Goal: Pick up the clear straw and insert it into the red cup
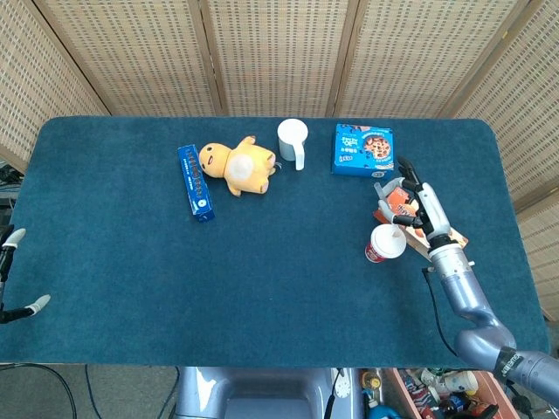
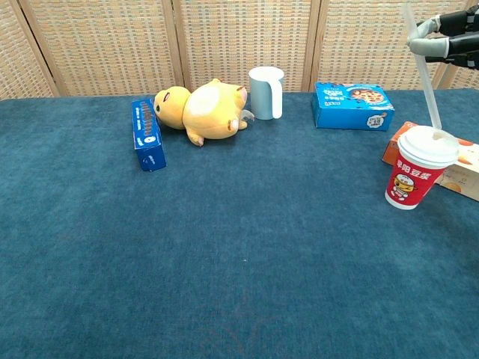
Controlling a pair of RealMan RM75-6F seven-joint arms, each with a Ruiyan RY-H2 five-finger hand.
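The red cup [image 2: 411, 183] with its white lid [image 2: 426, 144] stands at the right of the table, also seen in the head view as the red cup [image 1: 383, 245]. A clear straw [image 2: 424, 75] slants down from the top of the chest view, and its lower end meets the lid. My right hand [image 2: 443, 39] pinches the straw near its top, above the cup. In the head view my right hand [image 1: 421, 209] hovers just right of and behind the cup. My left hand [image 1: 12, 275] shows only at the left edge, fingers apart, holding nothing.
A long blue box [image 1: 196, 182], a yellow plush toy [image 1: 236, 165], a white mug [image 1: 293, 142] and a blue cookie box [image 1: 362, 149] stand along the back. An orange box [image 2: 455, 161] lies right behind the cup, under my right hand.
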